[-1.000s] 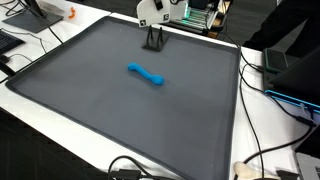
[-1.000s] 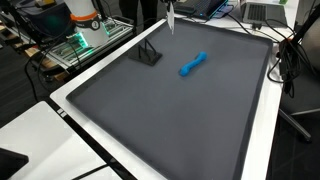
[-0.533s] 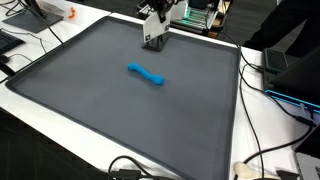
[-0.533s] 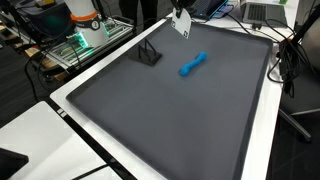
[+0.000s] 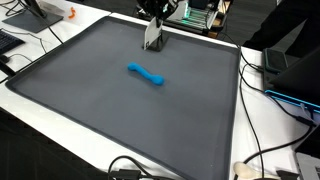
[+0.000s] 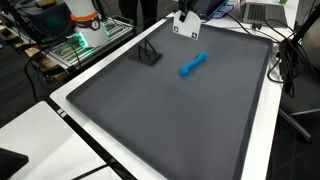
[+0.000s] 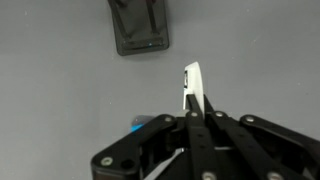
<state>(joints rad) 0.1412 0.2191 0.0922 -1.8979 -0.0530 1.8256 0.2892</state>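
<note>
Closed tight on a thin white card (image 7: 192, 85), pinched at its upper end between the fingers of the hand (image 7: 191, 118) and seen edge-on in the wrist view. Held above the grey-matted counter (image 6: 170, 120), close to its far edge in both exterior views, with the flat face of the card turned toward the camera in an exterior view (image 6: 184, 26) and tilted a little. Well apart from a small black stand (image 6: 148, 54), at about 8 o'clock from the card there and at 11 o'clock from it in the wrist view (image 7: 140, 28). Partly covers that stand in an exterior view (image 5: 152, 36), so cannot tell its outline from that side. Below the card, at roughly 6 o'clock and apart from it, a slim blue piece (image 6: 193, 64) lying flat on the counter, also plain in an exterior view (image 5: 146, 74). Just a sliver of blue at 7 o'clock beside the hand in the wrist view (image 7: 140, 124).
</note>
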